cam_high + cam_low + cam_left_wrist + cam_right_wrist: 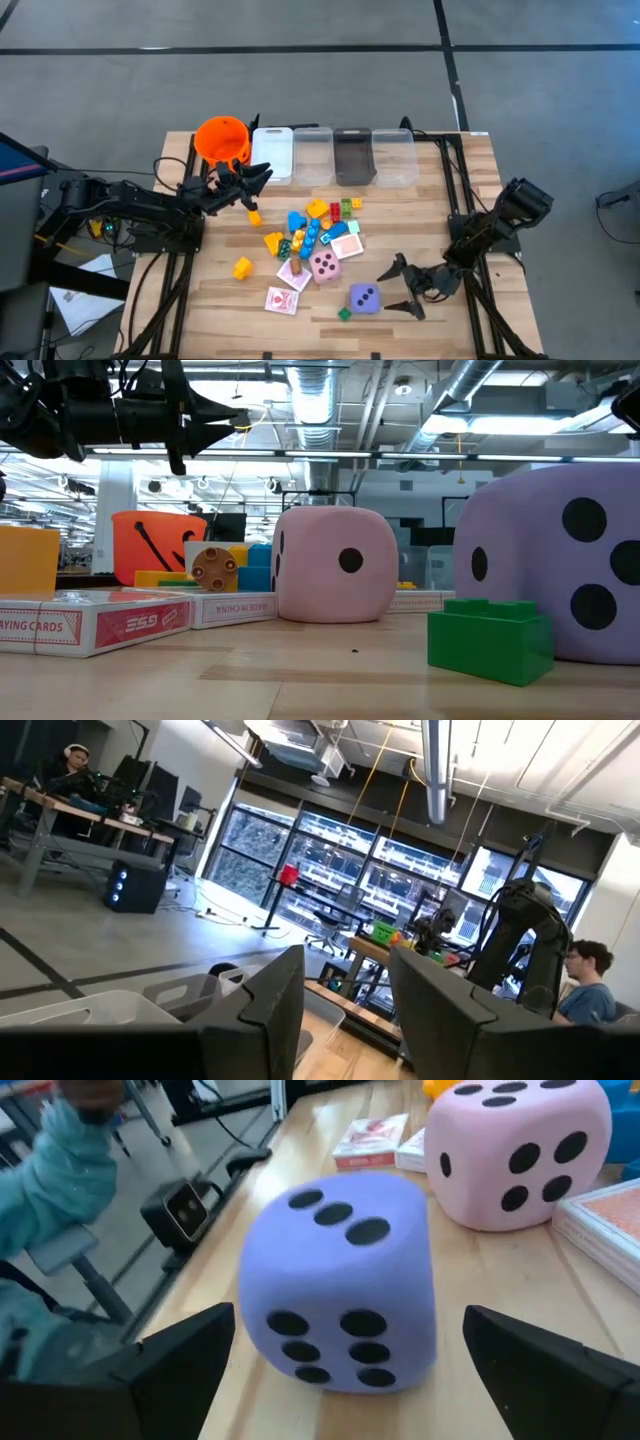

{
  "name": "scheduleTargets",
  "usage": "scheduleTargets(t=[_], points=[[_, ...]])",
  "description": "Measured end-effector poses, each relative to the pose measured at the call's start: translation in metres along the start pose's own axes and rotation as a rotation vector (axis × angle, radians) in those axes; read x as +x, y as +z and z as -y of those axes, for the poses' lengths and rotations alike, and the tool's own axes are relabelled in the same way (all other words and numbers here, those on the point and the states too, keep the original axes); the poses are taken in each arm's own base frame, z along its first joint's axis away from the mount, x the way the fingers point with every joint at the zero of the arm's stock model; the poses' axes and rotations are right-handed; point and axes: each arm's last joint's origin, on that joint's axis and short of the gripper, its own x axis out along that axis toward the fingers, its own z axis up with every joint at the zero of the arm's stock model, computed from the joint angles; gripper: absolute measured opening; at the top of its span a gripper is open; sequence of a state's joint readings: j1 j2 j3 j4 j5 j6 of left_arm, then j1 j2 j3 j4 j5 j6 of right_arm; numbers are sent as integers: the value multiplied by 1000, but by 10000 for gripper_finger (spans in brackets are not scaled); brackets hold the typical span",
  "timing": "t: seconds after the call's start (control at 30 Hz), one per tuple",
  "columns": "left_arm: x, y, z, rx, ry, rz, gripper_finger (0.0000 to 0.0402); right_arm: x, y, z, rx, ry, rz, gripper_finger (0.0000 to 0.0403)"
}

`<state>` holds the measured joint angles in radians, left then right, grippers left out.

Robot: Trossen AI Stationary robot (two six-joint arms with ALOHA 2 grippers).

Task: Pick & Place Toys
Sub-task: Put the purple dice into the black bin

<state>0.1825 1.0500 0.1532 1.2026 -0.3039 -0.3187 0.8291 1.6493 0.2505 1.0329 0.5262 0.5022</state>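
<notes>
Two spread fingers of the right gripper (408,290) face the purple die (364,297), which sits just beside it and square in its gap, pink die (324,264) beyond; the left gripper (252,183), also open, hovers well apart by the orange bucket (221,139).

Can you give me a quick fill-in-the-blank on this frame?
1. The right hand is open beside the ____ die.
2. The left hand hangs by the ____ bucket.
3. The small block touching the purple die is ____.
4. The purple die shows ____ dots on top.

Missing: purple; orange; green; three
</notes>
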Motion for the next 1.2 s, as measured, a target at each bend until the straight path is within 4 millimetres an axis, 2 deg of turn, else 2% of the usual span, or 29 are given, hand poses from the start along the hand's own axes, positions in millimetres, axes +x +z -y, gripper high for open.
scheduleTargets(t=[0.27,0.5,0.83,1.2], points=[[0,-1,1,2,-30,-15,140,11,10,-21,-42,26,0,386],[6,5,4,47,-36,7,140,16,8,-34,-62,-97,-46,386],[16,6,9,66,-21,-57,140,22,10,-34,23,-183,-85,386],[17,6,9,68,-18,-65,140,31,20,-44,-35,-198,-106,386]])
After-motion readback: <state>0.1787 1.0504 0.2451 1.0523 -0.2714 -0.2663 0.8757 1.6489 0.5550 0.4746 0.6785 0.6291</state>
